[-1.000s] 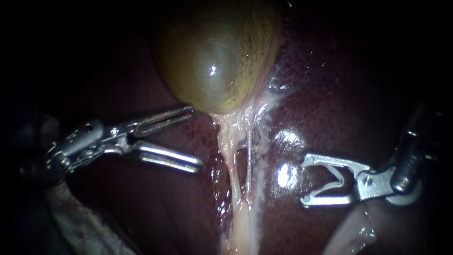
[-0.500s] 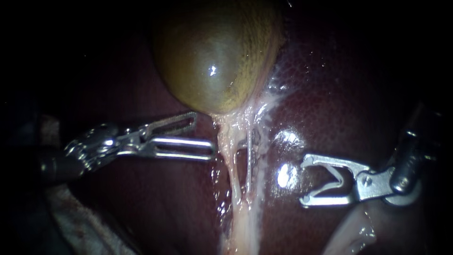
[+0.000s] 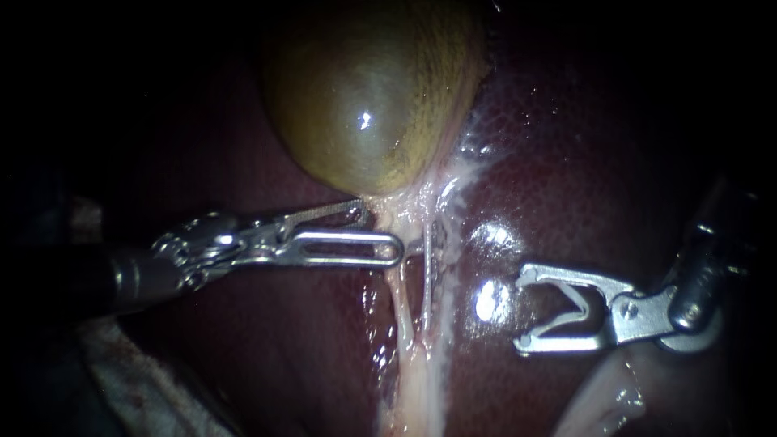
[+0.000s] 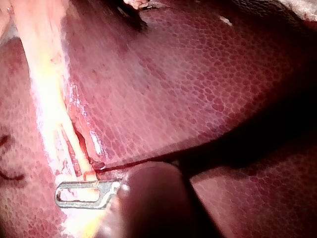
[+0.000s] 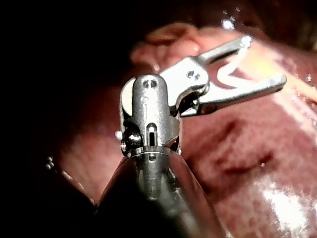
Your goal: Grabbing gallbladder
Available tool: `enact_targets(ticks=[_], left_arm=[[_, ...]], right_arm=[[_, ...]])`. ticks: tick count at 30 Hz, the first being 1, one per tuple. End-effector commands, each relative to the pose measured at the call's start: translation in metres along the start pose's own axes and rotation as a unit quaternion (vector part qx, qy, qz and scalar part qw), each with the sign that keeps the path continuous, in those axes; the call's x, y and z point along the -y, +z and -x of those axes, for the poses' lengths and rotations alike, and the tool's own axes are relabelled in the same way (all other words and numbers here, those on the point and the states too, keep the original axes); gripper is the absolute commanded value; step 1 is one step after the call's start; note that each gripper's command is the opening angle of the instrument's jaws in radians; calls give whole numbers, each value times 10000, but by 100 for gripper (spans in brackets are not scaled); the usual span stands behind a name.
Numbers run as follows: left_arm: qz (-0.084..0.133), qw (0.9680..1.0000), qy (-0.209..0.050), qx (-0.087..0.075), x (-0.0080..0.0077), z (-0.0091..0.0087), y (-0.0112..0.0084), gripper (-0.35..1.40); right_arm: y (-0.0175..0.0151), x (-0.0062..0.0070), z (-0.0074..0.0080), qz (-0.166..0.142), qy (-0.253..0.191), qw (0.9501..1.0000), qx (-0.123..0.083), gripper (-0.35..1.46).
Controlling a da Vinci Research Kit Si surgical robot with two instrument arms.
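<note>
Your left instrument (image 3: 380, 231): claw released, halves narrowly parted. Its tips are at the pale strands (image 3: 402, 311) just under the gallbladder (image 3: 364, 105). The lower half lies across a strand and the upper half's tip touches the gallbladder's narrow end. Your right instrument (image 3: 522, 311): claw released, spread wide over the liver (image 3: 566, 162), apart from the strands. The gallbladder lies on the liver, beyond both claws.

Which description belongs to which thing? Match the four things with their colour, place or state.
Things:
1. gallbladder
2. liver
3. left instrument
4. right instrument

Descriptions:
a. dark red and shiny
b. pincer open, clear of the pale strands
c. olive-green and rounded
d. tip at the pale strands just below the gallbladder

Pairs: 1-c, 2-a, 3-d, 4-b
</note>
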Motion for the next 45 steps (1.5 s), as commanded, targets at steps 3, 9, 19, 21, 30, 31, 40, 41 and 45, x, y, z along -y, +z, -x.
enact_targets(ticks=[3,9,19,21,30,31,40,41,45], left_arm=[[-23,9999,-153,7,-1,0,4,52],[-62,9995,-318,42,1,3,11,41],[-106,9984,-543,75,3,3,10,7],[-115,9981,-601,86,4,2,9,0],[-104,9971,-749,102,4,2,1,-30],[-103,9971,-749,103,4,2,1,-30],[-109,9969,-775,120,5,2,-2,-35],[-109,9969,-775,120,5,2,-2,-35],[-109,9969,-776,120,5,1,-2,-35]], right_arm=[[0,0,0,1,1,10000,0,60],[0,0,0,1,1,10000,0,60],[0,0,0,0,1,10000,-1,60],[0,0,0,0,1,10000,-1,60],[0,0,0,0,1,10000,-1,60],[0,0,0,0,1,10000,-1,60],[0,0,0,0,1,10000,-1,60],[0,0,0,0,1,10000,-1,60],[0,0,0,0,1,10000,-1,60]])
